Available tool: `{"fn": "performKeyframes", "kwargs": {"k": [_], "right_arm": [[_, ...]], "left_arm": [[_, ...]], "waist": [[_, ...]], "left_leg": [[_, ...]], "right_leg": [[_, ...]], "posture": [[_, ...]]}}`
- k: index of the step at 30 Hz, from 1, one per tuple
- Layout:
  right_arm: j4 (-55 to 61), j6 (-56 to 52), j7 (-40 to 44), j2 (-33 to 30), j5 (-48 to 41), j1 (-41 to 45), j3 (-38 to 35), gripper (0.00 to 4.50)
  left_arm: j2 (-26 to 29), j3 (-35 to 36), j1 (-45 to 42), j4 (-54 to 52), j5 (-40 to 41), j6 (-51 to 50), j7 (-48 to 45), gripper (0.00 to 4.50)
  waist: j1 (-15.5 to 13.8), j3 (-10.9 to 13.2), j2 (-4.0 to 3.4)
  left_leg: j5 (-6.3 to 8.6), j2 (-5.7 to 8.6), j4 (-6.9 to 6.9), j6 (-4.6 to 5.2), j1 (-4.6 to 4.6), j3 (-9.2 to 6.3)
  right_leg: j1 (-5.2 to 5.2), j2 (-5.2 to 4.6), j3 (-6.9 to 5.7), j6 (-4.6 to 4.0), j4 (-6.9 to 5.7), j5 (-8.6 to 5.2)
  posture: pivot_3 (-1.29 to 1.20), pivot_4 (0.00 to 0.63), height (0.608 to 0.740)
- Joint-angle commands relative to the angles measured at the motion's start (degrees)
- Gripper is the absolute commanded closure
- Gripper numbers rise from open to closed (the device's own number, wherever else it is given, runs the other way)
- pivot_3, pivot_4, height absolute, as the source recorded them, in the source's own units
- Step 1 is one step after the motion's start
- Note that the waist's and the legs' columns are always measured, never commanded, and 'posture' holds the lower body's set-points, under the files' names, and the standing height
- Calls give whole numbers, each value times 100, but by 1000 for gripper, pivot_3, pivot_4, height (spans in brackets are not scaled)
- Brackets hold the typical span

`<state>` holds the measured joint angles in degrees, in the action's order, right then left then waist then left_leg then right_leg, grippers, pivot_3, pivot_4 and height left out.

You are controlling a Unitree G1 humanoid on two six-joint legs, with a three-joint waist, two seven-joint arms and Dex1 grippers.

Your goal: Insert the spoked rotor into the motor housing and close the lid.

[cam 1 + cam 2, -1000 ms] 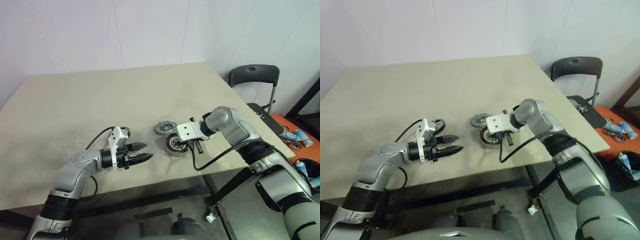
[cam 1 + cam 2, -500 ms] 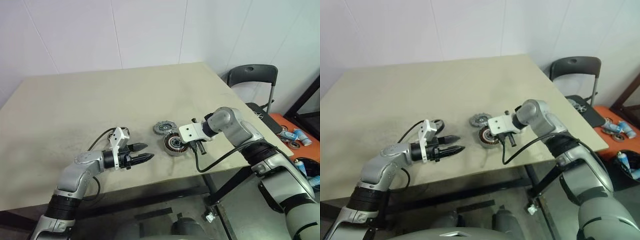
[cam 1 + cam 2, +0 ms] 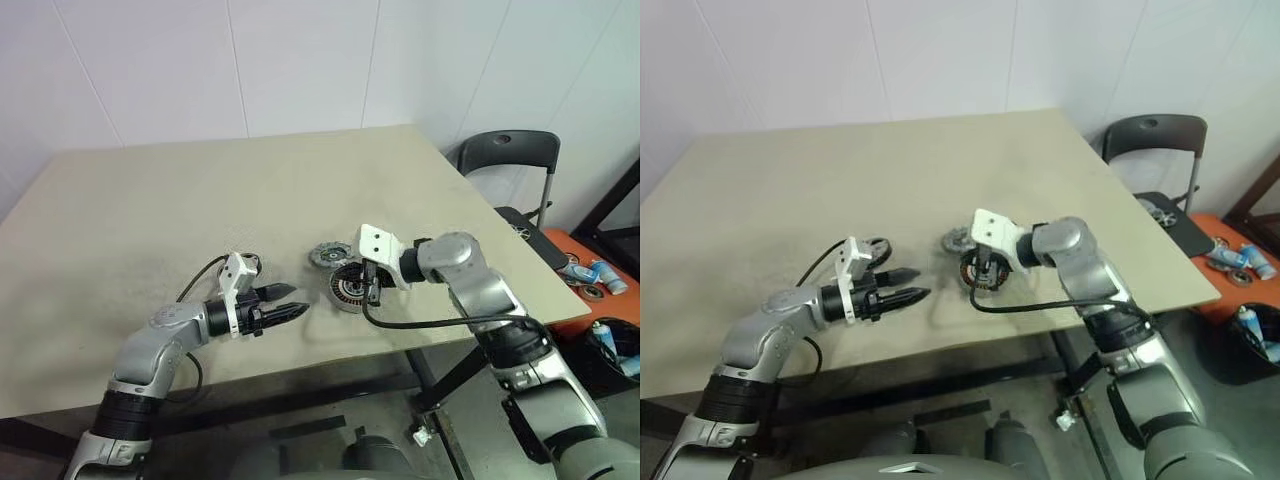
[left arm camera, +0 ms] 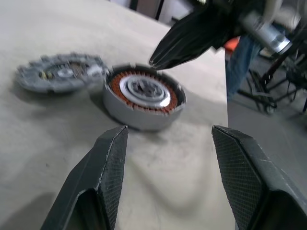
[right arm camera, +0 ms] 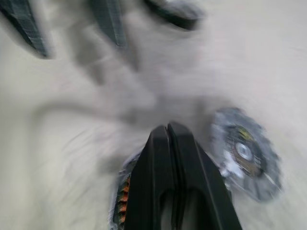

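The motor housing (image 3: 348,290), a round disc with copper windings around a silver centre (image 4: 144,93), lies on the table near its front edge. The grey notched lid (image 3: 325,256) lies flat just behind it, touching or nearly touching it (image 4: 60,76). My right gripper (image 3: 369,287) is shut with nothing in it, and its tip points down at the housing's far rim (image 5: 168,127). My left gripper (image 3: 290,302) is open and level, aimed at the housing from a short way off. The black-rimmed spoked rotor (image 3: 872,247) lies behind the left wrist, partly hidden.
The beige table (image 3: 200,200) has its front edge close under both grippers. A black cable (image 3: 420,322) loops from the right wrist over that edge. A dark chair (image 3: 505,155) stands at the right corner, with an orange tray of cans (image 3: 590,272) on the near side of it.
My right wrist has rolled and swung, so its shut fingers now point down onto the housing and sit a little further left. The left gripper has stayed put.
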<state>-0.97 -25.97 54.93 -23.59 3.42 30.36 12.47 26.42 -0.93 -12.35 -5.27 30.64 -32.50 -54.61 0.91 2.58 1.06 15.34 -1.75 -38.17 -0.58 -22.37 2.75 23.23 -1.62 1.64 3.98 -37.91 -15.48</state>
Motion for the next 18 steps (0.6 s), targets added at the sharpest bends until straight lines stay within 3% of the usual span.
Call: {"fn": "performKeyframes", "kwargs": {"k": [1,5,10,18], "right_arm": [[462,153,-1425,487,-94,-398,-753,4476],[911,-180,-1981,741,-355,-975,-1138,4476],[1496,-589,-2082,769,-559,-1520,-936,4476],[1559,-751,-1936,516,-642,-1487,-555,4476]], "left_arm": [[75,173,-213,-43,105,42,-17,1526],[67,128,-354,83,64,58,-19,1526],[81,44,-490,164,52,19,-86,1526],[85,-2,-695,433,-27,86,-191,1526]], "waist": [[4,1,-2],[8,1,-2],[13,1,-3],[26,2,-2]], "left_leg": [[0,0,0,-1,0,0],[-1,5,0,-2,-1,6],[-1,4,0,-1,-1,3],[-1,4,0,-1,2,5]], "right_leg": [[1,1,0,0,-3,0],[0,2,4,2,-1,0],[-1,7,4,3,2,0],[-2,10,5,3,1,-1]], "posture": [[0,0,740],[0,0,740],[0,0,740],[0,0,740]]}}
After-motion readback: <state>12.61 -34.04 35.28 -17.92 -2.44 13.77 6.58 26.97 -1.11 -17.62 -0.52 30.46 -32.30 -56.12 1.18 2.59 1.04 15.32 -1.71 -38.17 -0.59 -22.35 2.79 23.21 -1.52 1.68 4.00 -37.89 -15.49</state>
